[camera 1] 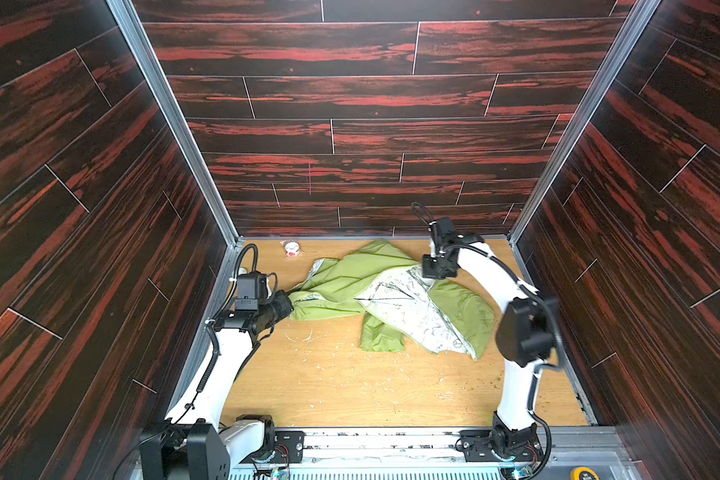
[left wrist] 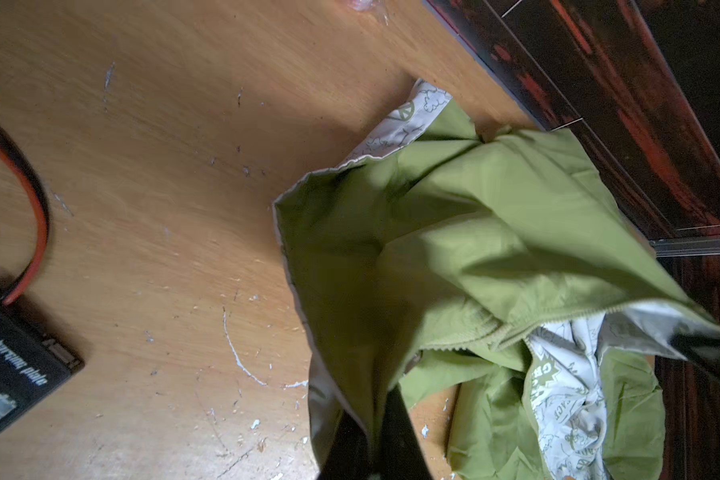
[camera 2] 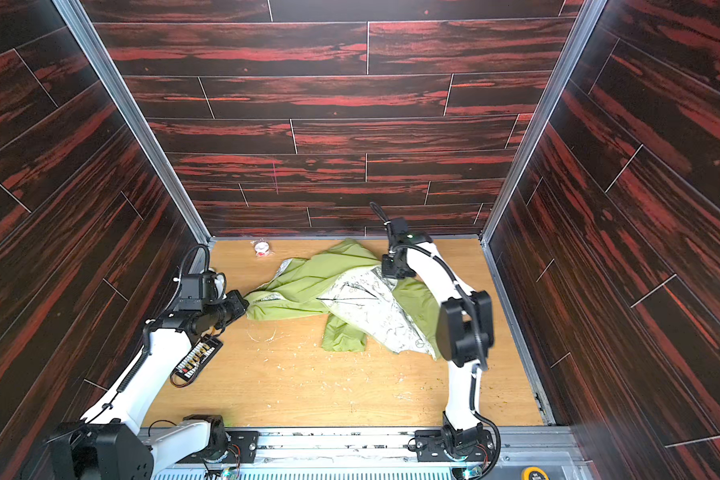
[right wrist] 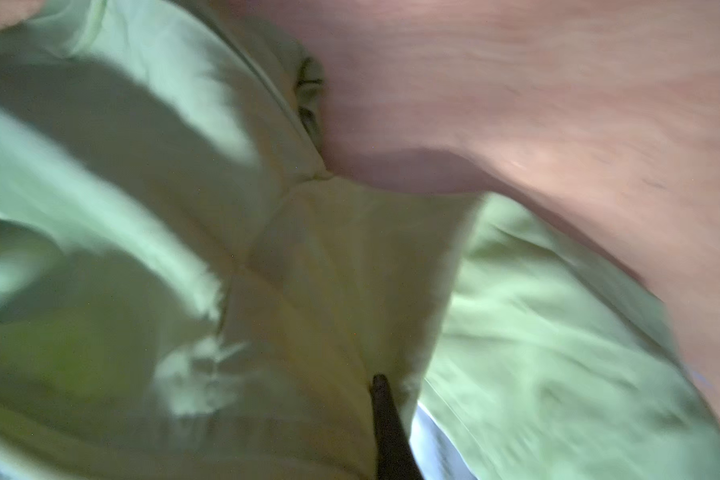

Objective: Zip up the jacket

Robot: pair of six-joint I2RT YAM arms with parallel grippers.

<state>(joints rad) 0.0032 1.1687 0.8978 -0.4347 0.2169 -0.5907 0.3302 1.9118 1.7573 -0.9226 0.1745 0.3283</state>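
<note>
Spreading the jacket (camera 1: 341, 286) flat ahead of zipping, judged the step in hand. Heaped and twisted on the table (camera 1: 350, 386), spanning from the left jaws to the right ones, pale lining (camera 1: 408, 307) turned up just in front of the right jaws, front edges not yet joined.

Left gripper (camera 1: 288, 300) pinched shut on a green edge, cloth drawn taut away from its jaws. Right gripper (camera 1: 430, 281) held up well above the table, closed on a fold of cloth, judging by the blurred right wrist view. Zipper (left wrist: 558, 321) visible only as a toothed green edge well beyond the left jaws. Slider not made out in any view.

Next move, as a judgement: drawing the 2 held points apart to flatten the cloth, then finding both zipper ends and laying them side by side. Slow pulling called for, given thin cloth apt to slip from a narrow pinch.

Around: small wrapped item (camera 1: 292, 248) by the back wall, well apart from both jaws. Black charging plate (camera 2: 198, 358) with a red wire (left wrist: 38, 216) behind the left jaws, under that arm. White scratches and crumbs on bare wood.

In the way: a green fold (camera 1: 381, 338) and the upturned lining lying over the front, hiding much of the zipper.
</note>
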